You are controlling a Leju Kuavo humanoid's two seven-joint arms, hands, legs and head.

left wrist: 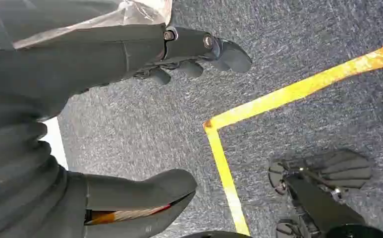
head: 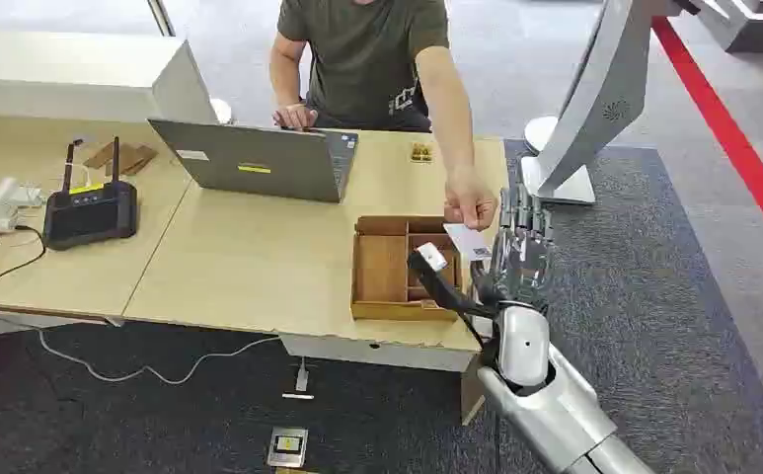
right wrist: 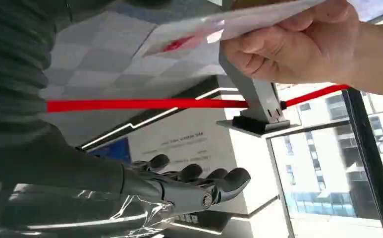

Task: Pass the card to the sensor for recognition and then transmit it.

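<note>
A person's hand (head: 471,204) holds a white card (head: 469,241) over the right end of the wooden box (head: 382,269). My right hand (head: 511,265) is raised beside it with the fingers straight up and the thumb out toward the box; the card lies between thumb and fingers, and I see no contact. In the right wrist view the card (right wrist: 214,27) is pinched by the person's hand (right wrist: 298,44), apart from my spread fingers (right wrist: 194,181). My left hand (left wrist: 55,74) hangs over the carpet, fingers apart and empty. A black box with two antennas (head: 91,212) stands at the table's left.
An open laptop (head: 259,158) sits mid-table in front of the person. A cable (head: 140,370) trails off the table's front edge to the carpet. A grey stand (head: 594,109) rises at the right rear. Yellow tape (left wrist: 229,168) marks the floor.
</note>
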